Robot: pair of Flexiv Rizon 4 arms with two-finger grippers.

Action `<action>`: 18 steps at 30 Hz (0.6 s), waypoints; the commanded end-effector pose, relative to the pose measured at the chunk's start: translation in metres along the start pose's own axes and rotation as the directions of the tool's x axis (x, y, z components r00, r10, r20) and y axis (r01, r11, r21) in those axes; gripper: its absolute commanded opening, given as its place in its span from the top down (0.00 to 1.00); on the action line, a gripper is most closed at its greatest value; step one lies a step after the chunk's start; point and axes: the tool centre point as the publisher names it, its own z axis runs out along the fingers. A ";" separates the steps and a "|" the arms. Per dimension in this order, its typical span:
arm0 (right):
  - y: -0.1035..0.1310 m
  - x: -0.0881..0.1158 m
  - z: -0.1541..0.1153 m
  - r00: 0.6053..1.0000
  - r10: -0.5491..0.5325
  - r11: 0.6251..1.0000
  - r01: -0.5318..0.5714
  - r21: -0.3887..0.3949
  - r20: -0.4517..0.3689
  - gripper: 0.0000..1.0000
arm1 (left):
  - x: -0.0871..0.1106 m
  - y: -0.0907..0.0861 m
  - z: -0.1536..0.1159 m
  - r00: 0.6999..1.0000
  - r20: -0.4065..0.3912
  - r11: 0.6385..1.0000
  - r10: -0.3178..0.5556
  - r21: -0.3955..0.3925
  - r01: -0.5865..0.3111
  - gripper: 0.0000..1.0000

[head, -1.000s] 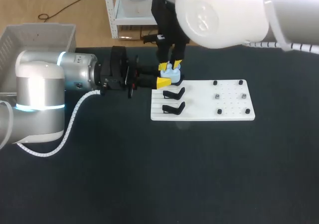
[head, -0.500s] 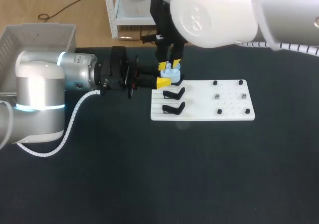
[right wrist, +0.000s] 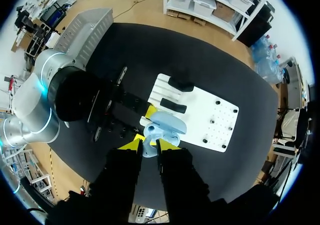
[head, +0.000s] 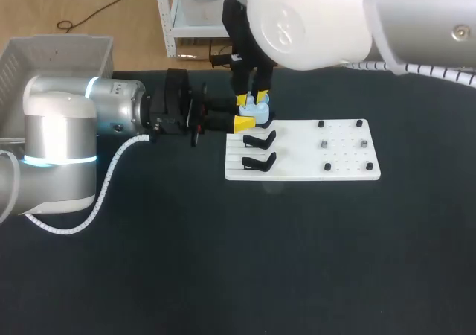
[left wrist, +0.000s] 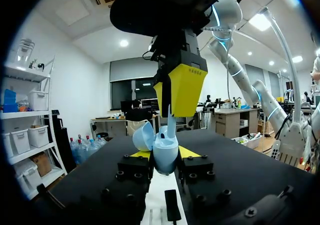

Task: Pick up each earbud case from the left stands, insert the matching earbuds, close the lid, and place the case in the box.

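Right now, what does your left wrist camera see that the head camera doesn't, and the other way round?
Only the left wrist view shows the case's lid tipped open. Only the head view shows the grey box and the pegs on the white board. Both show the light blue case in the left gripper, with the right gripper holding an earbud over it.

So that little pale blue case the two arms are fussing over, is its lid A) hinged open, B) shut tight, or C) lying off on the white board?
A: in the left wrist view the earbud case, held by the left gripper, has its lid tipped back open, and the right gripper holds an earbud at its opening.
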 end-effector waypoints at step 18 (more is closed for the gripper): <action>-0.003 -0.003 0.008 1.000 0.019 1.000 -0.019 0.009 -0.024 1.00 | 0.000 -0.001 0.000 1.000 0.001 1.000 0.003 -0.005 -0.003 1.00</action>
